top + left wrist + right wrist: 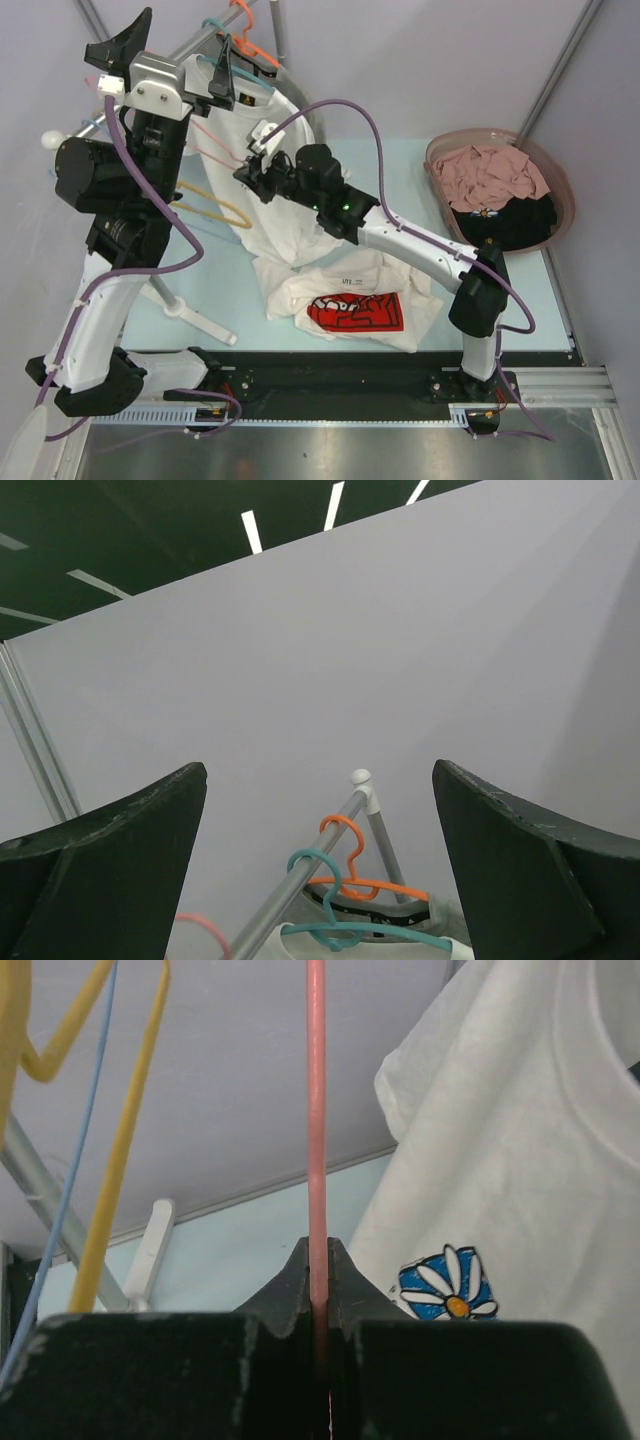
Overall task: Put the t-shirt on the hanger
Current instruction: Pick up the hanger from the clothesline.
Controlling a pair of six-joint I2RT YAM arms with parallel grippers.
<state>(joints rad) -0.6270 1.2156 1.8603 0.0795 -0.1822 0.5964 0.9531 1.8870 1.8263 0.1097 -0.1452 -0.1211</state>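
Right gripper (318, 1265) tight on the thin pink rod of the hanger (316, 1110) (left gripper (320, 865) wide, empty)

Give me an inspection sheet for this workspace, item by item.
Surface: pale blue table, t-shirt lying near its front edge.
Job's things: t-shirt crumpled, red print up; pink hanger clamped in the right tool, apart from the shirt.
Clutter: daisy t-shirt hanging up; yellow hanger, teal hanger, orange hanger; basket of clothes, far right.
Tools: left tool open, raised, empty; right tool shut on the hanger.
Cables: purple cables along both arms, no snag seen.
Surroundings: grey walls, garment rail.
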